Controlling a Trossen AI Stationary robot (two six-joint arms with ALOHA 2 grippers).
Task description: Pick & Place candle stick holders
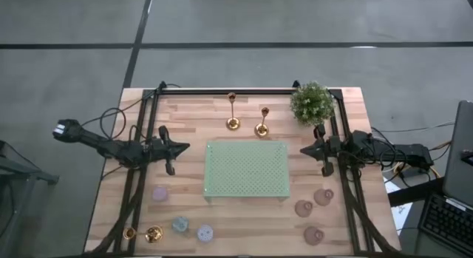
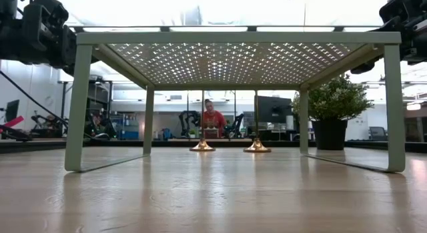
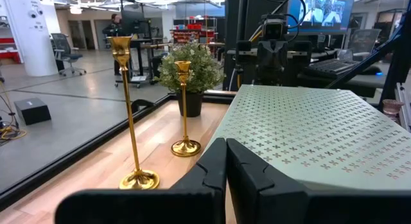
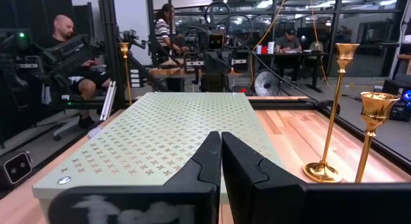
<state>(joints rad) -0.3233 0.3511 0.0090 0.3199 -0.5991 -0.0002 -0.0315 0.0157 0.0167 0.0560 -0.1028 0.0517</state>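
Two gold holders (image 1: 233,114) (image 1: 262,122) stand upright on their round bases at the table's far middle. A third gold holder (image 1: 144,233) is at the near left corner and shows upright in the right wrist view (image 4: 124,70). Three pastel squat holders (image 1: 160,193) (image 1: 180,225) (image 1: 205,232) sit at the near left, and three brownish-pink ones (image 1: 323,197) (image 1: 304,208) (image 1: 313,235) at the near right. My left gripper (image 3: 226,147) is shut and empty, left of the green stand. My right gripper (image 4: 220,139) is shut and empty, right of the stand.
A pale green perforated stand (image 1: 246,169) on legs fills the table's middle between the two grippers. A potted plant (image 1: 312,103) stands at the far right corner. Black rails run along the table's left, right and far edges. People sit in the room beyond.
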